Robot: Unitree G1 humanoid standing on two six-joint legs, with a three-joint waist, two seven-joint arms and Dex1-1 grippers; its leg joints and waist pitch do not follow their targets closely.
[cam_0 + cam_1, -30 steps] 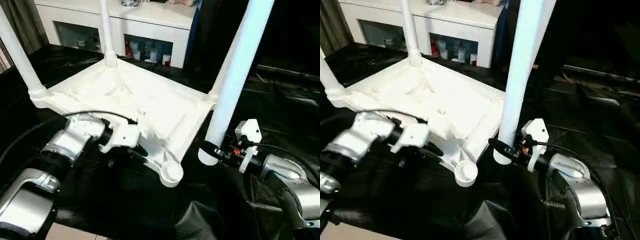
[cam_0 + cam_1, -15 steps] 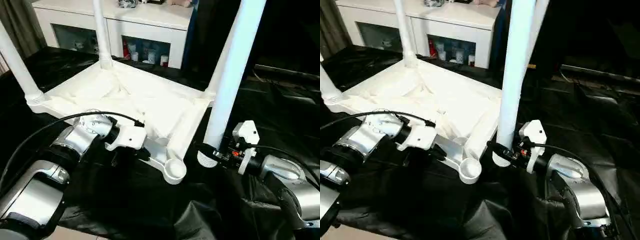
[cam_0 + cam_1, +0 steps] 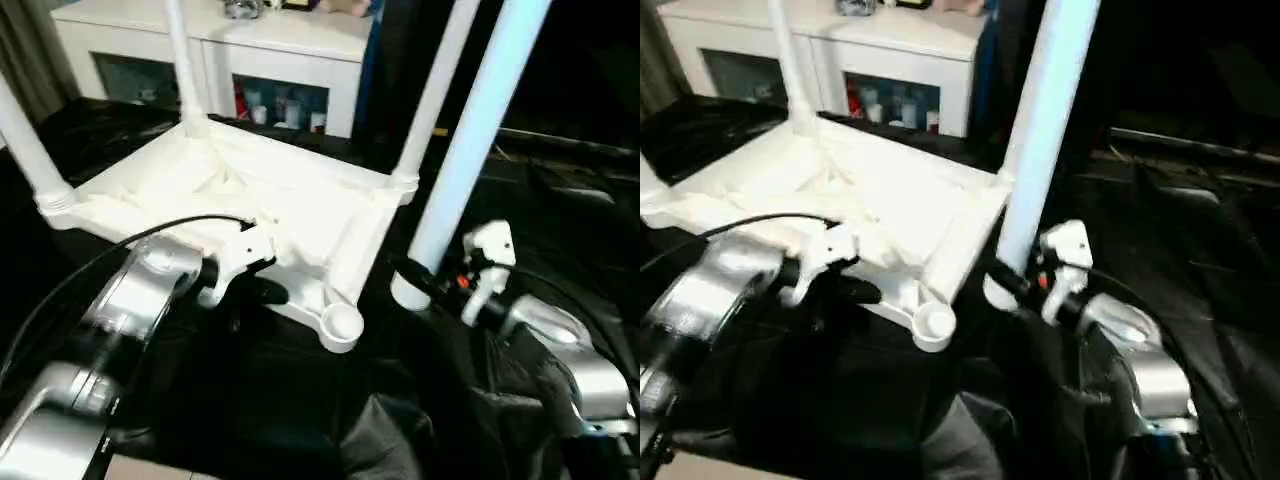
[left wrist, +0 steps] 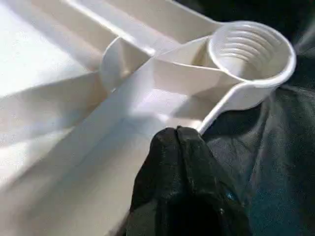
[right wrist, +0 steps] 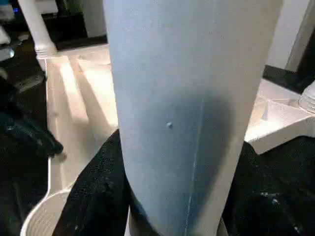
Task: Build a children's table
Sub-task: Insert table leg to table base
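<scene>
Table top [image 3: 270, 200] lies upside down, ribbed underside up, on black sheeting [image 3: 270, 400] that covers the surface under it. Three legs are seated upright in corner sockets: one at the near-left corner [image 3: 25, 140], one at the far-left corner [image 3: 183, 70], one at the far-right corner [image 3: 430, 100]. The near-right corner socket [image 3: 340, 325] is open, inner threads visible in the left wrist view [image 4: 251, 49]. Left end effector [image 3: 268, 292] is closed, fingers pressed together with nothing between them, tip resting against the rim of the table top just beside that open socket; in the left wrist view the black fingertips [image 4: 179, 147] meet the white edge next to the threaded ring. Right end effector [image 3: 408, 272] is clamped on the fourth leg [image 3: 470, 140] near its lower threaded end, black fingers [image 5: 98, 196] wrapped on both sides of the tube in the right wrist view. That leg stands nearly upright, tilted slightly, top end running out of the top of the head views. Its bottom end [image 3: 405, 292] sits beside the table top's right edge, close to the open socket but apart from it, not in it. White cabinet with glass doors [image 3: 270, 60] stands behind the table top, small items visible through the glass. A black cable [image 3: 120, 250] loops over the left silver forearm [image 3: 130, 300].
</scene>
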